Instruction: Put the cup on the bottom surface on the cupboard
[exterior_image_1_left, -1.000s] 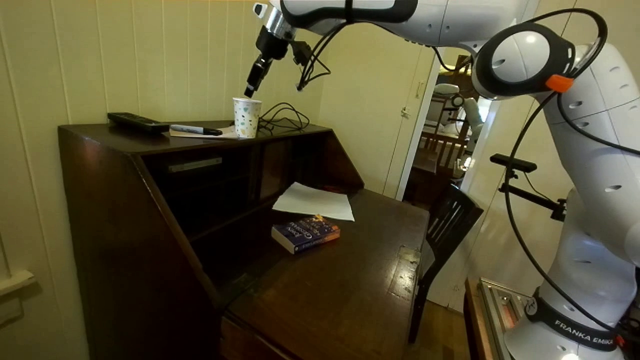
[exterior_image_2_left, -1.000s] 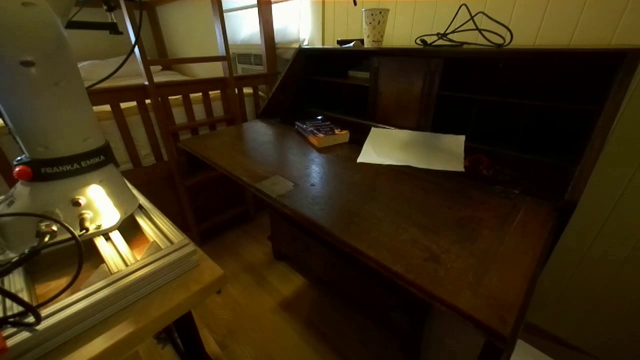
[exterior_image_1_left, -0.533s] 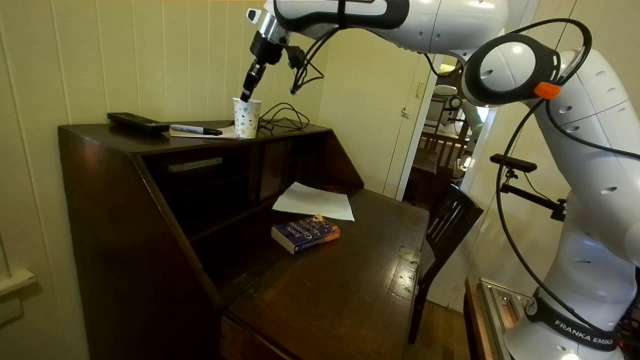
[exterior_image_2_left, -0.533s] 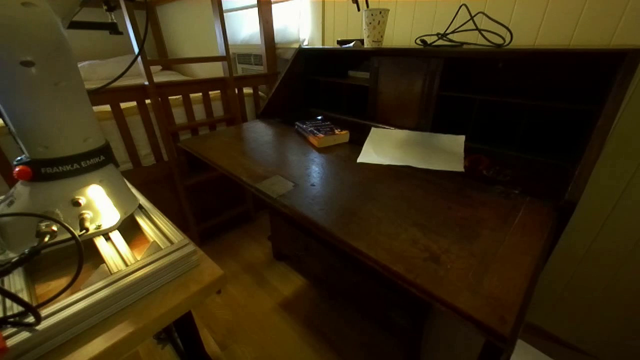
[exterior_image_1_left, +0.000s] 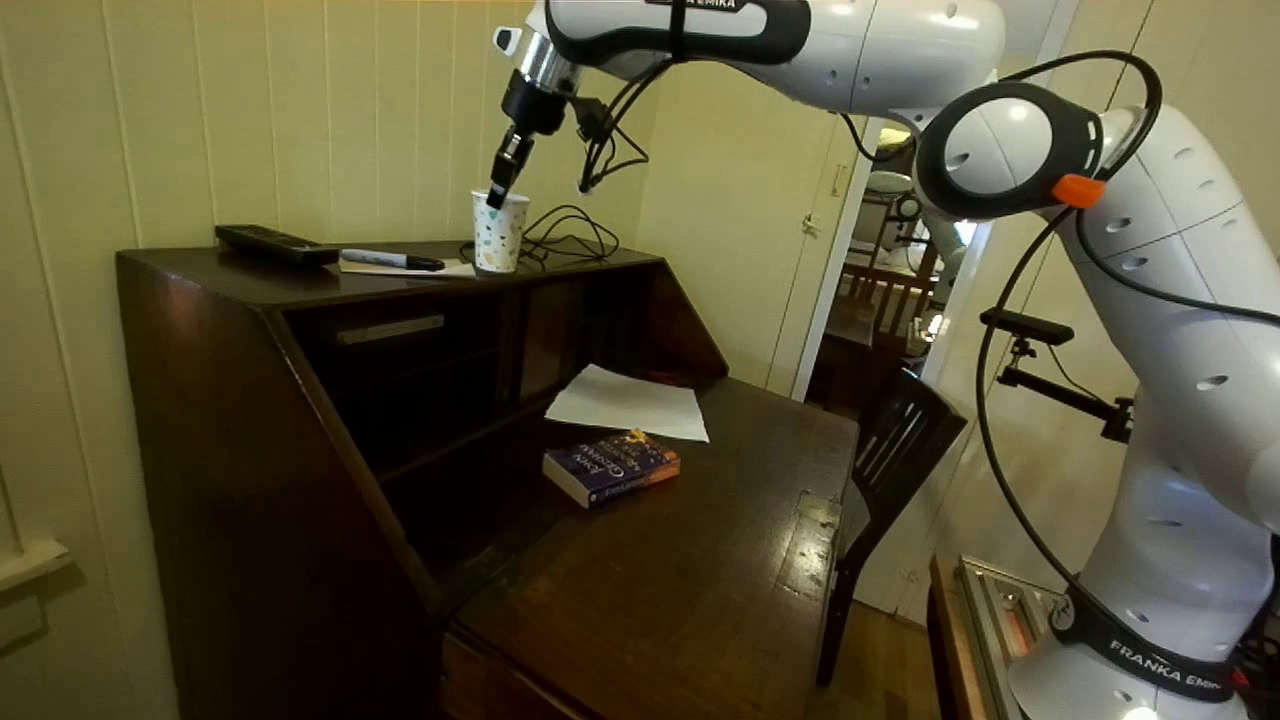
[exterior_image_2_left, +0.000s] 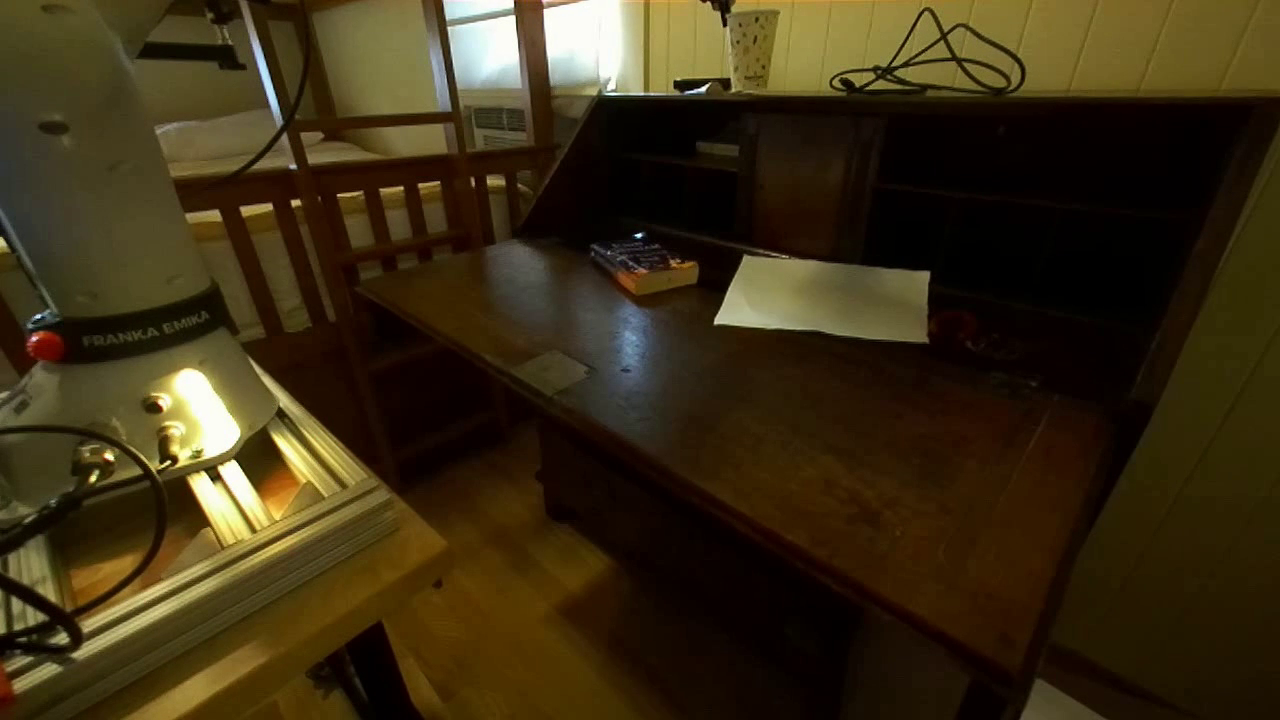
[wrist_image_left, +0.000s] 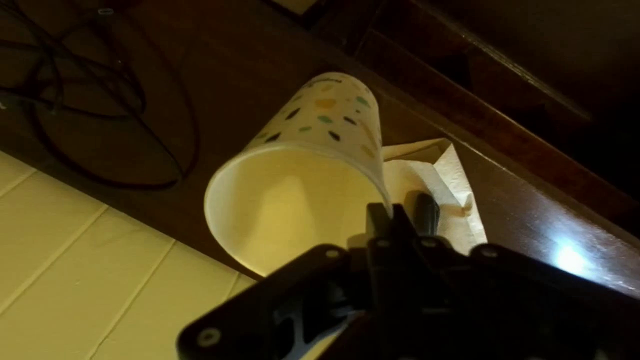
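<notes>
The white cup (exterior_image_1_left: 499, 236), speckled with coloured spots, is upright or nearly so at the front of the cupboard's narrow upper top. My gripper (exterior_image_1_left: 497, 198) comes down on its rim from above. In the wrist view the gripper (wrist_image_left: 392, 212) is shut on the wall of the cup (wrist_image_left: 325, 117), one finger inside the mouth and one outside. Whether the cup's base touches the wood I cannot tell. Below lies the bottom surface (exterior_image_1_left: 700, 560), a broad dark leaf of the cupboard (exterior_image_1_left: 230, 470); it shows in both exterior views.
On the upper top are a remote (exterior_image_1_left: 275, 245), a marker (exterior_image_1_left: 390, 260) on folded paper (wrist_image_left: 462, 215), and a loose black cable (exterior_image_2_left: 900, 90). A thick book (exterior_image_1_left: 610, 468) and a white sheet (exterior_image_1_left: 635, 405) occupy the leaf's rear part. A chair (exterior_image_1_left: 905, 440) stands beside it.
The gripper has come down to the cup's rim and its fingers have closed on the wall. Since half a second ago the cup has shifted slightly sideways and a little up in the picture.
</notes>
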